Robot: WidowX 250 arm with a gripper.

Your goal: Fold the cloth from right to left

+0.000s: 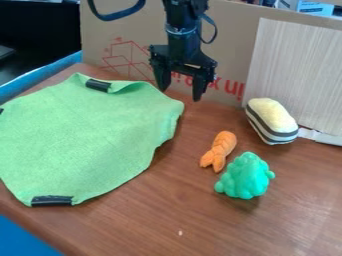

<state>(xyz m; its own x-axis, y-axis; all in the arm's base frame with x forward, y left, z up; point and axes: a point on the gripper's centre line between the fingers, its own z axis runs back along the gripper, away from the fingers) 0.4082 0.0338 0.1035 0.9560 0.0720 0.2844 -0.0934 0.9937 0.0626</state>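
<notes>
We hang our gripper (180,95) down at a slight tilt near the table's (220,225) back edge, jaws parted, beside the cloth (87,135).

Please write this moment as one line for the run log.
green cloth: mostly spread, top edge curled | gripper: open, near cloth's upper right | orange toy, green bumpy toy, striped toy: right of cloth

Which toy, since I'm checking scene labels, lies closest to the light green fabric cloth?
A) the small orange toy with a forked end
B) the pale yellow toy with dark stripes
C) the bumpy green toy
A: the orange toy lies just beyond the right edge of the cloth, with the bumpy green toy and the striped toy farther off.
</notes>
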